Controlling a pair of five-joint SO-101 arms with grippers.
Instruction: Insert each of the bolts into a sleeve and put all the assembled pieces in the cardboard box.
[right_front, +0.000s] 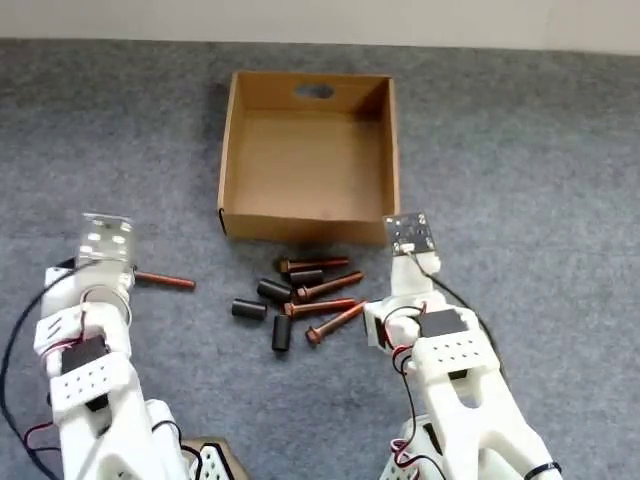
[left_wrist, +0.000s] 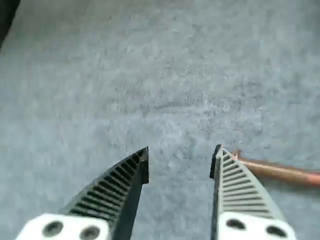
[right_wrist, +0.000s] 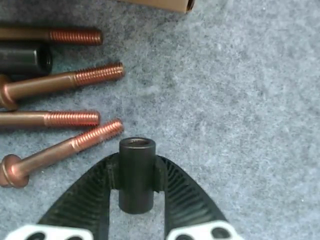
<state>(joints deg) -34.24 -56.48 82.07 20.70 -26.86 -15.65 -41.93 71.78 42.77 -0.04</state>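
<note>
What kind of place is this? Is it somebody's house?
Probably a robot practice table in a lab or workshop. A white left arm and right arm sit on a grey felt-like table with a cardboard box, loose copper bolts and black sleeves.

grey carpeted tabletop (right_front: 520, 180), pale wall (right_front: 300, 20)

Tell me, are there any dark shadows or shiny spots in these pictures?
High view: soft, even light, just a thin shadow beside the cardboard box. Right wrist view: the bolts gleam a little on their threads, the sleeve looks dull black. Left wrist view: the carpet is evenly lit, no glare.
</note>
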